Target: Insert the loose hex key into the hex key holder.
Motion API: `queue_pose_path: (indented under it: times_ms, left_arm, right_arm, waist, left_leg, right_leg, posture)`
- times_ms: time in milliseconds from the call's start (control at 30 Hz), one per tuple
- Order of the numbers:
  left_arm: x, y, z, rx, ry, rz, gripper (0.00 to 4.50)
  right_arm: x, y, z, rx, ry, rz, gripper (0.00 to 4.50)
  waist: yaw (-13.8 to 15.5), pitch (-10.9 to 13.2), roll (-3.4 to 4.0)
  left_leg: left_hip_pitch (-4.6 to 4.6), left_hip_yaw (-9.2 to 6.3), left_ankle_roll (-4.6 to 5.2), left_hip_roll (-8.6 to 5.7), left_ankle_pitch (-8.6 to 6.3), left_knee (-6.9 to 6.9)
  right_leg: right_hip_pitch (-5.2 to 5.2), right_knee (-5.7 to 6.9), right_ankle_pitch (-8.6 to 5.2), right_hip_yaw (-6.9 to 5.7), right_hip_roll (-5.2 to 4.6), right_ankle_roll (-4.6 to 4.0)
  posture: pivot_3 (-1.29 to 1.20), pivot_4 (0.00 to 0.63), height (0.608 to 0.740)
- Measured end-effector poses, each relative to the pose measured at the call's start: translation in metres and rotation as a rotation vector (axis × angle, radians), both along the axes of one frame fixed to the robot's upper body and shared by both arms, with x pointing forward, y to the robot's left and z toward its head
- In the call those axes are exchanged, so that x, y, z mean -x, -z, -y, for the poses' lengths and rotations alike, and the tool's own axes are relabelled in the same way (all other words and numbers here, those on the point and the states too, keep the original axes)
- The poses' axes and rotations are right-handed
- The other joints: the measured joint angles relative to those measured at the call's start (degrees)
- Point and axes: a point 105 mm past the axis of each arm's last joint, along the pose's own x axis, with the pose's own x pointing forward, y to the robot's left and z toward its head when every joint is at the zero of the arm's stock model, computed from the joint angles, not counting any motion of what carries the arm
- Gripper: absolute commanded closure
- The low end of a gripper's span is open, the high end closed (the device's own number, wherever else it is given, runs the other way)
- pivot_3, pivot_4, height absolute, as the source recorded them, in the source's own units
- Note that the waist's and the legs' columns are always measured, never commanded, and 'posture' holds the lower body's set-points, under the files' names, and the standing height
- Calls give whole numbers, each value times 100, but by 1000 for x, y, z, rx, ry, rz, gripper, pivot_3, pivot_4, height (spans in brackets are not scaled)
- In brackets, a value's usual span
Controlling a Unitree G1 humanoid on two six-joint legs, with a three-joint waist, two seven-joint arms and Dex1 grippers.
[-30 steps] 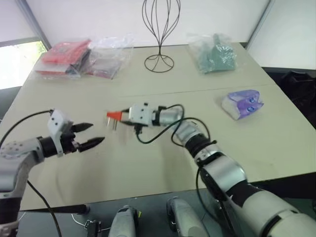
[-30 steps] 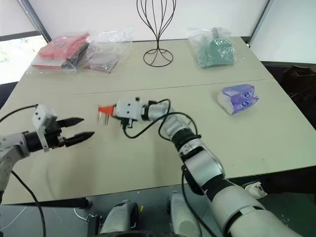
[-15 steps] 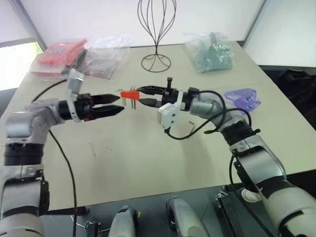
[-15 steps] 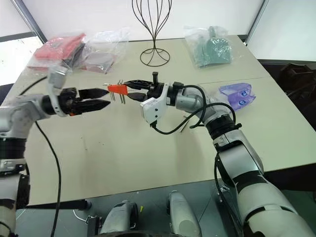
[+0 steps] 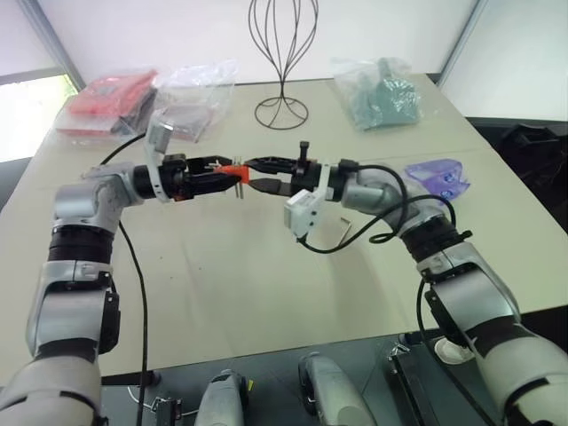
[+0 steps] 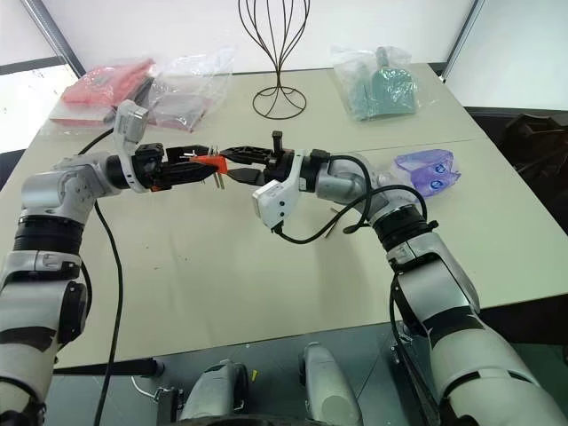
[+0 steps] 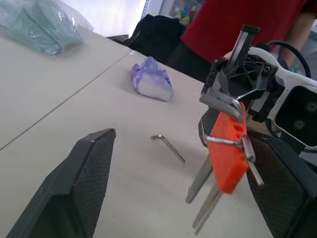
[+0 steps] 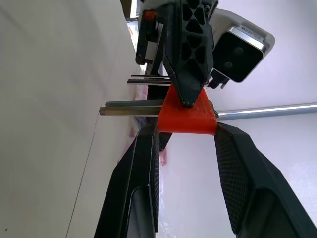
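The pale beige bench [image 5: 266,293] carries a tall black wire stand [image 5: 285,53], a flat red packet in clear plastic [image 5: 111,99] and a green bagged bundle [image 5: 383,93] along its far side, beyond both hands. A purple-and-white soft packet [image 5: 436,177] lies behind the right arm. Since a second ago the left hand [image 5: 229,173] has swung up and in from the near left edge, and its black fingers now stand wide apart around the tip of the right hand [image 6: 232,162]. The right hand has risen and rolled, clamped on the small orange-red plastic hex key holder [image 7: 229,154]. The thin grey L-shaped loose hex key [image 7: 168,146] lies on the bench under the right forearm.
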Motion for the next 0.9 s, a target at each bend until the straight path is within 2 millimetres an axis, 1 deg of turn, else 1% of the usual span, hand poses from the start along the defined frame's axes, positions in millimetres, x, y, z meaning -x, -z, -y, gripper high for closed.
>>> queue_pose_path:
  times_ms: [67,133,167,300,333,367,900]
  left_arm:
    - [1,2,1,-14,8,0,437]
    - [1,4,3,-22,20,-2,996]
    - [2,4,5,-23,29,-2,1360]
    - [5,6,11,-24,74,3,3413]
    - [5,6,13,-21,84,6,4008]
    - [6,6,15,-20,93,13,4457]
    - [5,6,18,-39,93,43,4490]
  right_arm:
    - [1,-1,0,-5,-1,0,3465]
    - [2,-1,-1,-7,-6,4,3465]
    - [2,0,-1,-6,-5,1,3465]
    - [-3,3,1,-5,31,-23,3465]
    - [-4,3,2,-5,40,-26,3465]
    - [-5,4,2,-4,45,-28,3465]
    - [-6,6,5,-12,51,-54,3465]
  waist:
    - [8,0,0]
    - [12,0,0]
    - [13,0,0]
    - [14,0,0]
    - [14,0,0]
    - [14,0,0]
    - [10,0,0]
  left_leg:
    - [0,0,0,-1,0,1]
    - [0,0,0,-1,0,1]
    - [0,1,0,-1,0,2]
    - [-1,1,0,-1,0,2]
    - [-1,0,0,-1,0,2]
    - [-1,0,0,-1,0,2]
    - [0,0,0,-1,0,2]
  right_leg:
    - [1,0,0,0,-2,0]
    - [1,0,0,0,-2,0]
    - [1,-1,0,0,-2,0]
    - [1,0,0,0,-2,0]
    - [1,0,0,0,-2,0]
    - [1,0,0,0,-2,0]
    - [1,1,0,1,-1,1]
  posture:
    - [0,150,740]
    - [0,150,740]
    - [0,150,740]
    - [0,150,740]
    - [0,150,740]
    - [0,150,740]
    - [0,150,740]
